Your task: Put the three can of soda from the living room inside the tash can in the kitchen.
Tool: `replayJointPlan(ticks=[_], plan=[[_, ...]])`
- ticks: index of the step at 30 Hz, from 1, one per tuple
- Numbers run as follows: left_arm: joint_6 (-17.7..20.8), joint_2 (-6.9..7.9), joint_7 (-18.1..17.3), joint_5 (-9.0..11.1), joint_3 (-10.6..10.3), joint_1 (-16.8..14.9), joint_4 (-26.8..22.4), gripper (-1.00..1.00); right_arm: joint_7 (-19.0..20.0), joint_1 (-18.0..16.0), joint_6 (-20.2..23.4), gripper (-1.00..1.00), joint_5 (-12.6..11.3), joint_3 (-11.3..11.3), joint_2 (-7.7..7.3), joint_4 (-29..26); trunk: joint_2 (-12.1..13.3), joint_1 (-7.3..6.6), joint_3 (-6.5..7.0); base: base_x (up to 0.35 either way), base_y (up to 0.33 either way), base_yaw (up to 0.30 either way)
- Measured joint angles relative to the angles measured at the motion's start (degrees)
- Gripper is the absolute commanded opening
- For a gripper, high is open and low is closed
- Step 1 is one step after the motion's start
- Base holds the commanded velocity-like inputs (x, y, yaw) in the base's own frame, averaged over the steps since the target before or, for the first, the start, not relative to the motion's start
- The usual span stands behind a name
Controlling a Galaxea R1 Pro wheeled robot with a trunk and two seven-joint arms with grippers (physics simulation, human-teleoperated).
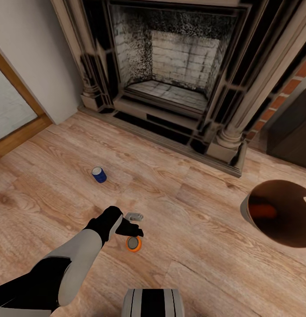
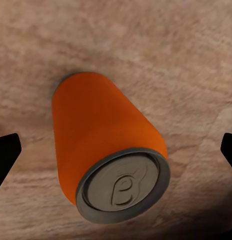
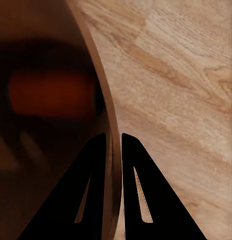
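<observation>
An orange can of soda [image 1: 134,243] stands upright on the wood floor, right under my left gripper [image 1: 134,224]. In the left wrist view this can [image 2: 106,150] lies between the two dark fingertips [image 2: 6,155], which are spread wide and do not touch it, so the gripper is open. The dark blue can [image 1: 99,174] stands further off, toward the fireplace. The trash can [image 1: 258,198] hangs at the right with a second orange can [image 1: 263,211] inside. My right gripper [image 3: 113,137] is shut on the bin's rim [image 3: 103,100], and the orange can [image 3: 51,92] shows dimly within.
The dark fireplace [image 1: 170,88] with its stone hearth step spans the back. A dark box [image 1: 293,132] stands against the brick wall at the right. A wood-framed glass panel [image 1: 12,110] is at the left. My own base [image 1: 153,303] shows at the bottom.
</observation>
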Motion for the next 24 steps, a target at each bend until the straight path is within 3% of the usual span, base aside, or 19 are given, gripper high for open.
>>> replayJointPlan(ticks=[20, 24], plan=[[0.0, 0.0, 0.2, 0.0, 0.0, 0.0, 0.0, 1.0, 0.1, -0.5, 0.0, -1.0, -0.1, 0.0, -0.8, 0.0, 0.0, 0.0, 0.0, 0.0, 0.0, 0.0], [0.0, 0.0, 0.2, -0.1, 0.0, 0.0, 0.0, 1.0, 0.1, -0.5, 0.1, -1.0, -0.1, 0.0, -0.74, 0.0, 0.0, 0.11, -0.88, 0.0, 0.0, 0.0]])
